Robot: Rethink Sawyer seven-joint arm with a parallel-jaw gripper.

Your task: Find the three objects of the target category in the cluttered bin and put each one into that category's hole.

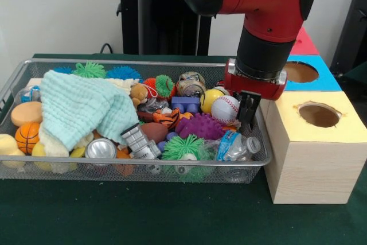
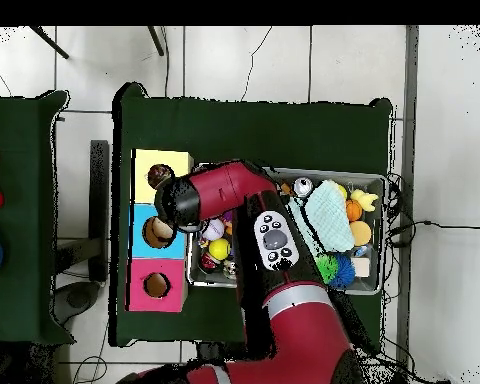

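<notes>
A wire mesh bin (image 1: pixel 17 78) holds a heap of toys: a baseball (image 1: pixel 225 109), a yellow ball (image 1: pixel 210 99), a purple spiky ball (image 1: pixel 200 125), a green spiky ball (image 1: pixel 183 147), a small basketball (image 1: pixel 27 136), two cans (image 1: pixel 100 148), a crushed plastic bottle (image 1: pixel 238 146) and a blue brick (image 1: pixel 185 104). A pale green cloth (image 1: pixel 80 107) covers the left part. My gripper (image 1: pixel 248 110) hangs over the bin's right end, just right of the baseball, with nothing seen in it. In the overhead view the arm's end (image 2: pixel 179 203) hides it.
Beside the bin stand three wooden boxes with round holes in their tops: yellow (image 1: pixel 319 115), blue (image 1: pixel 301 72) and red (image 1: pixel 304 44). Overhead they show as yellow (image 2: pixel 160 176), blue (image 2: pixel 158 232) and pink-red (image 2: pixel 156 285). The bin lies on green cloth.
</notes>
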